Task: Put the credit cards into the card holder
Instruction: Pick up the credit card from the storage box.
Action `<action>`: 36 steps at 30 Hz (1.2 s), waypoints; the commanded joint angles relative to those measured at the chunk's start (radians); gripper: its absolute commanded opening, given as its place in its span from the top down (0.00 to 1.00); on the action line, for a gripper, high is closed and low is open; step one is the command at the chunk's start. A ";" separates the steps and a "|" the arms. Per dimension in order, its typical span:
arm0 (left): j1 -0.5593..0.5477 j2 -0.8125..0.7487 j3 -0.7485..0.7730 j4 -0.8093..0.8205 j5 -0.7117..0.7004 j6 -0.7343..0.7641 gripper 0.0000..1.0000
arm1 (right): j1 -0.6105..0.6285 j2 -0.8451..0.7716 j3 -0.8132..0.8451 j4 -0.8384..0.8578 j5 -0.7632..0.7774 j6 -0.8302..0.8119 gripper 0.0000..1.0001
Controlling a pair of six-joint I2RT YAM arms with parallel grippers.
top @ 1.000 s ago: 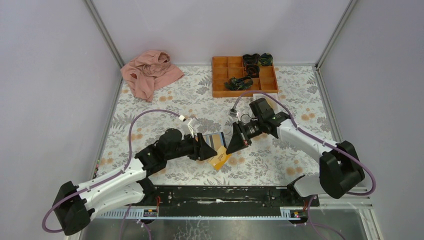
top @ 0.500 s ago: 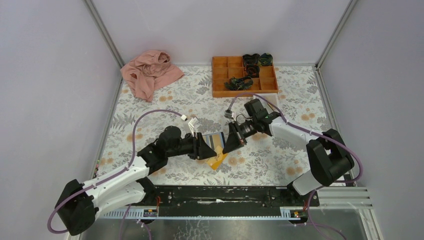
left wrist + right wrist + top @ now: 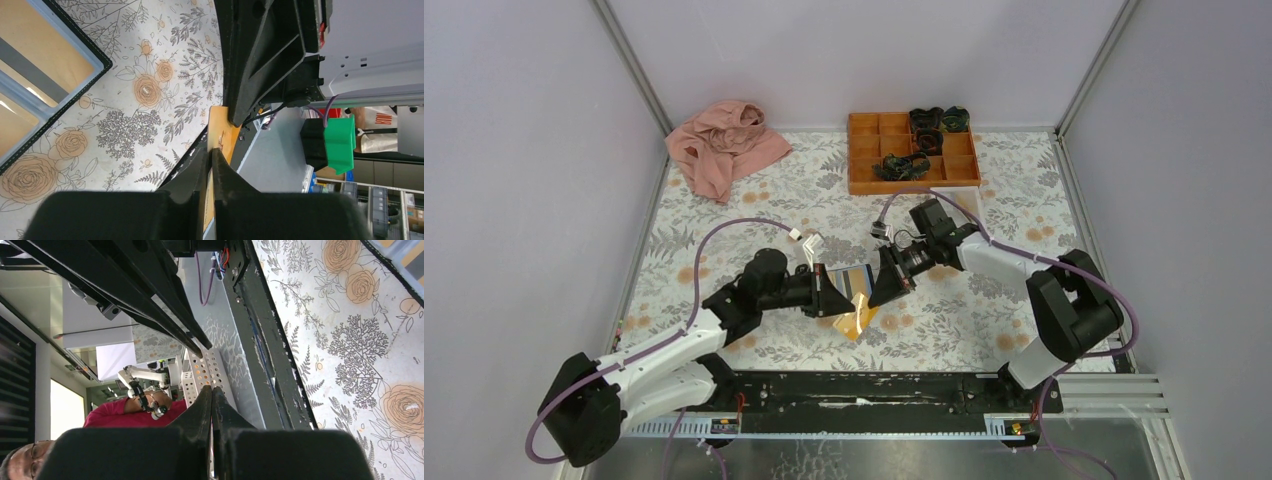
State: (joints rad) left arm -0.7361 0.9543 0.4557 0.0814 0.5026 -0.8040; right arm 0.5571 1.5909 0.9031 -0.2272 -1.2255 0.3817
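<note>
The left gripper (image 3: 210,151) is pinched nearly closed on the edge of an orange card (image 3: 223,125), which is tilted over the flowered counter (image 3: 754,200). The card holder (image 3: 856,278) lies open between both grippers. The right gripper (image 3: 212,389) is fully closed, gripping the card's other edge.

Card (image 3: 860,322) orange-yellow; card holder (image 3: 857,280) black, light-blue panels; table cover (image 3: 984,310) white, grey-leaf, orange-rose print; cloth (image 3: 724,150) pink; tray (image 3: 861,152) orange.

no text or label is legible anywhere
</note>
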 commanded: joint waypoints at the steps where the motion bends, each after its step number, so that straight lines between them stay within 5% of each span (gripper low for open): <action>1: 0.010 0.009 -0.003 0.076 0.022 0.001 0.97 | 0.010 0.009 0.056 0.025 -0.053 0.005 1.00; 4: 0.014 0.011 -0.004 0.077 0.024 -0.003 1.00 | 0.010 0.019 0.066 0.027 -0.055 0.002 0.96; 8: 0.027 0.006 -0.007 0.078 0.023 -0.010 1.00 | 0.003 0.019 0.081 0.028 -0.040 -0.004 0.69; 10: 0.037 0.001 -0.009 0.076 0.019 -0.013 1.00 | -0.012 0.014 0.086 0.030 -0.023 -0.006 0.64; 15: 0.050 -0.016 0.000 0.064 -0.047 -0.033 1.00 | -0.050 0.016 0.137 -0.057 0.099 -0.064 0.61; 22: 0.050 -0.015 0.030 0.048 -0.264 -0.117 1.00 | -0.055 -0.012 0.111 0.036 0.222 0.017 0.59; 30: 0.050 -0.080 -0.001 0.057 -0.534 -0.285 1.00 | -0.055 -0.069 -0.032 0.299 0.311 0.207 0.58; 36: 0.051 -0.087 -0.045 0.130 -0.578 -0.386 1.00 | -0.053 -0.078 -0.145 0.576 0.315 0.402 0.58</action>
State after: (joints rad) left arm -0.6926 0.8680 0.4427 0.1234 0.0036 -1.0981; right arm 0.5037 1.5467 0.8093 0.0902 -0.9230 0.6147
